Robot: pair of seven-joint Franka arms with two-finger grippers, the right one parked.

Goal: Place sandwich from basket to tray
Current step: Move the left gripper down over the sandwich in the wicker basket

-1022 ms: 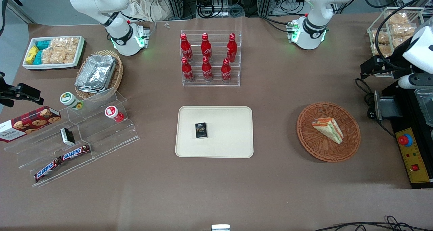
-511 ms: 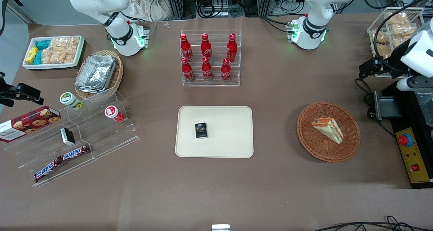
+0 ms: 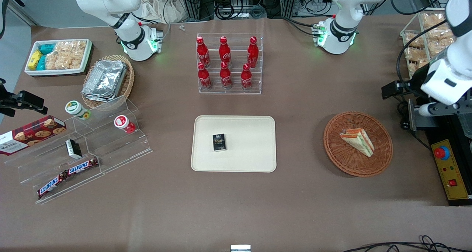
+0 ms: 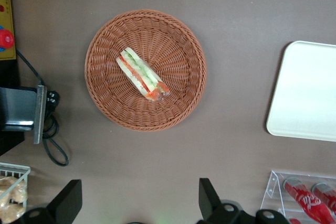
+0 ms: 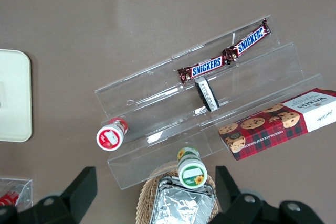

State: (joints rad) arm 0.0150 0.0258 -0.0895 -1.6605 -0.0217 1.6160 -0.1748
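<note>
Snacks first, at the parked arm's end of the table: the white bin of packets (image 3: 29,72), the tan wicker basket (image 3: 128,83) with its foil containers (image 3: 105,79), and the clear stepped stand (image 3: 110,148) with the Snickers bars (image 3: 68,175) on its lowest step. None of that has stirred in the last second.

Moving along, the rack of red Coca-Cola bottles (image 3: 225,64) stands farther from the front camera than the cream tray (image 3: 250,145). The tray lies flat at mid-table with only the small black box (image 3: 219,142) on it, same spot as before.

On to my end. The reddish-brown basket (image 3: 346,163) sits well apart from the tray, and the sandwich (image 3: 357,141) lies in it on its side, about at the basket's middle, layers of red and green showing. Basket and sandwich are exactly where they were a second ago.

And now me, the only thing that has changed! My arm has swung from up by the wire crate of crackers (image 3: 431,27) toward the front camera, closing on the basket. My gripper (image 4: 139,205) hangs high over the table, touching nothing, its two black fingers (image 4: 71,203) spread wide with nothing between them. My wrist camera looks straight down on the basket, with the whole sandwich in sight.
</note>
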